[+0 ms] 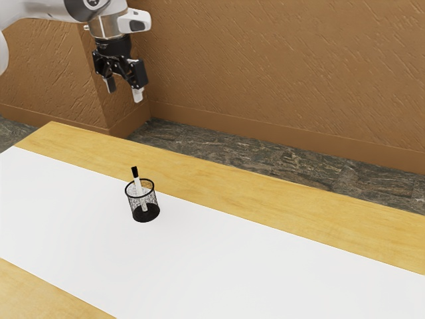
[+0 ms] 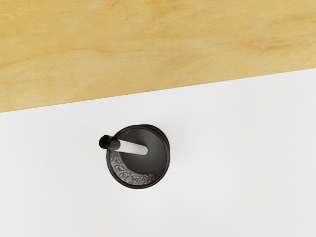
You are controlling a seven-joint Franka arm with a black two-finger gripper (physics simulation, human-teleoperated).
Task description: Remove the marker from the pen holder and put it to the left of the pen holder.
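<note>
The work is at its first step, the reaching: the marker stands inside the pen holder, tilted, with its black cap above the rim toward eleven o'clock in the exterior view. The gripper hangs high and well apart from it, between eleven and twelve o'clock from the holder, with the two fingers apart and nothing between them. I judge that the next move asks for lowering over the cap, closing on the marker, and then lifting along its lean, so that the mesh wall is not pulled. The sheet has its far edge near the holder at one o'clock, with a strip of the wooden table behind; toward nine and six o'clock it spreads wide, giving good room for moving.
</note>
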